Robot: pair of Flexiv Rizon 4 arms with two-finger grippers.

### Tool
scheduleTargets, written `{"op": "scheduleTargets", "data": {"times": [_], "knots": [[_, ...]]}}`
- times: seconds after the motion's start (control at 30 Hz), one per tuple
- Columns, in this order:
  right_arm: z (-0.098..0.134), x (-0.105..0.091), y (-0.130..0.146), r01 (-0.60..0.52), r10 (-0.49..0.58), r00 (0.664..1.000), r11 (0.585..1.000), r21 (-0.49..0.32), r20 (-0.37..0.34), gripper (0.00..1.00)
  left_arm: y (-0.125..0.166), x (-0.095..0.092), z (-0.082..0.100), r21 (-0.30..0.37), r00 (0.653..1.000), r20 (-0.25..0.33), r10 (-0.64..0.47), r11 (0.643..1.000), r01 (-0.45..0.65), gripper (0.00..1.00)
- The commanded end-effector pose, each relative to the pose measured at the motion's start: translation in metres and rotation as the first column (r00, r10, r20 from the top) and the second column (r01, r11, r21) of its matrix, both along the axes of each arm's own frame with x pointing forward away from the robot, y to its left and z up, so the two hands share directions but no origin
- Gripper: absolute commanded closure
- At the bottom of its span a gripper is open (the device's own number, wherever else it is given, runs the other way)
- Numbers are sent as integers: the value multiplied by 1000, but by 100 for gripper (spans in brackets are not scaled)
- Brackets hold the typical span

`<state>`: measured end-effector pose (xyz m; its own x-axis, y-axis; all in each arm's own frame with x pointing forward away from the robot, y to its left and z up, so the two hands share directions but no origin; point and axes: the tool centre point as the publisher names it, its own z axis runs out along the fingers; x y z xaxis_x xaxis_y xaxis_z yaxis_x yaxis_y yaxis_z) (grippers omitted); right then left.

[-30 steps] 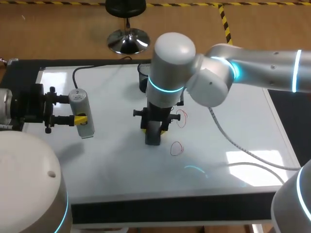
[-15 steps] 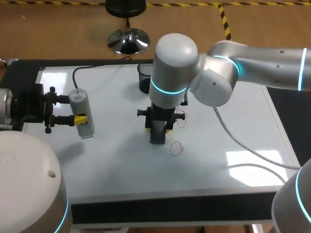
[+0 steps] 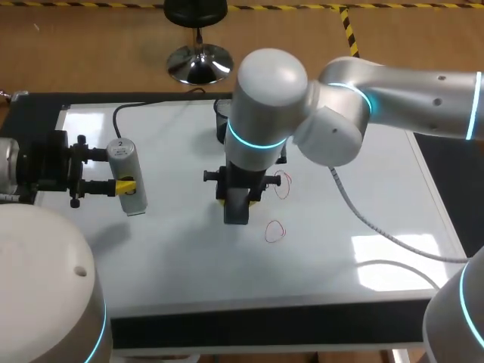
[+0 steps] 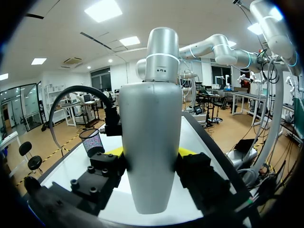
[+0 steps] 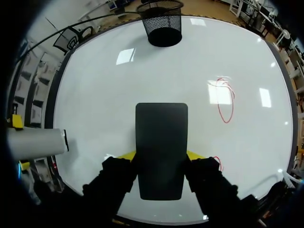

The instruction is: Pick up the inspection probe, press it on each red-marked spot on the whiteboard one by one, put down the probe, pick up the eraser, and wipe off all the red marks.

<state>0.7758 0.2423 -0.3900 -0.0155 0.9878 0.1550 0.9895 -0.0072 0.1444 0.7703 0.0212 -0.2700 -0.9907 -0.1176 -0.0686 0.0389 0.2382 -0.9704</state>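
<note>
Eraser, dark rectangular block, is pinched in the right gripper, one yellow tip on each long side, roughly mid-whiteboard. Can't tell from head view if its face touches the board. Right wrist view shows the same: eraser clamped between the right gripper tips, whiteboard under it. Two red marks are on the board, both loops: upper mark at about 2 o'clock from the eraser, lower mark at about 4 o'clock, both close to it but not under it. In right wrist view the upper mark sits ahead and to one side of the fingers, and the lower mark is just beside one finger, partly hidden. Black mesh cup is at 12 o'clock from the eraser, near the far board edge. Inspection probe, a silver cylinder, is at 9 o'clock, well apart, gripped by the left gripper over the board's left part. Left wrist view: probe between the left gripper tips, both pressed on it.
</note>
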Motion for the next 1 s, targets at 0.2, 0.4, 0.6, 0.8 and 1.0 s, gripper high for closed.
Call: {"op": "scheduleTargets", "data": {"times": [0.2, 0.4, 0.6, 0.8, 1.0], "knots": [[-20, 4, 23, -28, 28, 999, 999, 17, -31, 100, 0, -1, 1, 0, 1000, 3, 3, 1000, -3, 100], [-22, 4, 26, -33, 34, 999, 999, 27, -35, 100, 0, -1, 1, 0, 1000, 3, 3, 1000, -3, 100], [-28, 6, 17, -19, 20, 999, 999, 26, -44, 100, 0, -1, 1, 0, 1000, 3, 3, 1000, -3, 100], [-32, 10, 6, 2, -1, 999, 1000, 21, -50, 100, 0, -1, 1, 0, 1000, 3, 3, 1000, -3, 100], [-37, 13, -5, 23, -23, 998, 1000, -2, -52, 100, 0, -1, 1, 0, 1000, 3, 3, 1000, -3, 100]]}}
